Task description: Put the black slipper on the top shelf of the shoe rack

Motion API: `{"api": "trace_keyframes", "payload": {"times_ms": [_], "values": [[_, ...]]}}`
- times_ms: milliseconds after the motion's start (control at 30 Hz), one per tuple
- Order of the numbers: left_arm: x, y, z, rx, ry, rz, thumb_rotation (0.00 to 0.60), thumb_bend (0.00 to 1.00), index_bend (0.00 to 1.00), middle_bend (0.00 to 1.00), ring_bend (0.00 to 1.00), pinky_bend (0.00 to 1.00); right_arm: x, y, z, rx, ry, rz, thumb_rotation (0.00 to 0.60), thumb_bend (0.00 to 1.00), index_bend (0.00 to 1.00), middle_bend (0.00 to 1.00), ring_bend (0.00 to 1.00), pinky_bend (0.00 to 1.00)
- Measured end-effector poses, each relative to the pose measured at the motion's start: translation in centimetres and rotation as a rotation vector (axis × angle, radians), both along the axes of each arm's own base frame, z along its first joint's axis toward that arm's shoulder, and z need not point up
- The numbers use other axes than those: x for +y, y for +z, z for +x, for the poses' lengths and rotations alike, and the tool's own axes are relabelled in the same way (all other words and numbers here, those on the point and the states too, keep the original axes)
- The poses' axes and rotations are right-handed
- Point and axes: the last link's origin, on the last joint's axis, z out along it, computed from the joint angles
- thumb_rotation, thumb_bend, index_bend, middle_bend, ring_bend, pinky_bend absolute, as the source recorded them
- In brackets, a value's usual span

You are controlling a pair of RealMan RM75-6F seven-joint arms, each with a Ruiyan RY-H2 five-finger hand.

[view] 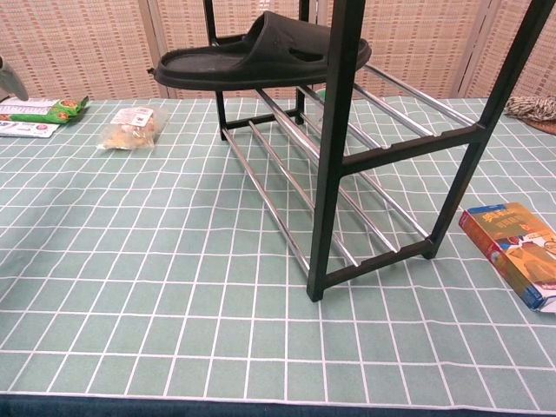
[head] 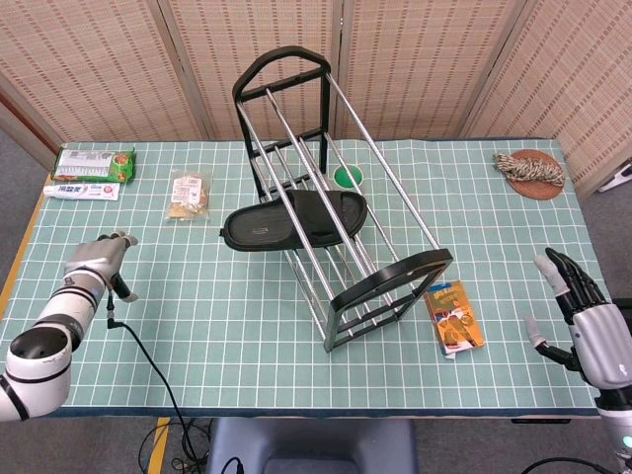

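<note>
The black slipper lies sole-down across the middle rails of the black and chrome shoe rack, with its heel end jutting past the left side. In the chest view the slipper sits midway up the rack, and nothing touches it. My left hand hovers over the table's left side, far from the rack, holding nothing. Only a grey sliver of it shows at the chest view's left edge. My right hand is off the table's right front corner, fingers spread and empty.
A toothpaste box and a green packet lie at the far left, with a snack bag beside them. An orange box lies right of the rack. A green lid sits behind the rails, and a rope coil at the back right.
</note>
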Motion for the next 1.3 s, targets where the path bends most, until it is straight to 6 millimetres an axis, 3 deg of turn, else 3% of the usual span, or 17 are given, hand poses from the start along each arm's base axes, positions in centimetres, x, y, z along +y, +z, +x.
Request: {"api": "trace_keyframes", "payload": {"times_ms": [333,1300], "values": [[0.8,0.3,2.2,0.023,-0.009,0.002,0.6,0.17,0.12,0.03,0.0,0.17,-0.7,-1.0,-0.2,0.02,-0.031,0.051,0.6,0.45,0.0,0.0,0.0,0.12],[1.8,-3.9,8.8,0.1,-0.07,-0.083,0.6,0.17,0.14,0.05,0.0,0.17,-0.8,-0.5,-0.5,0.007,-0.034,0.054,0.6,0.45,0.0,0.0,0.0,0.12]]}}
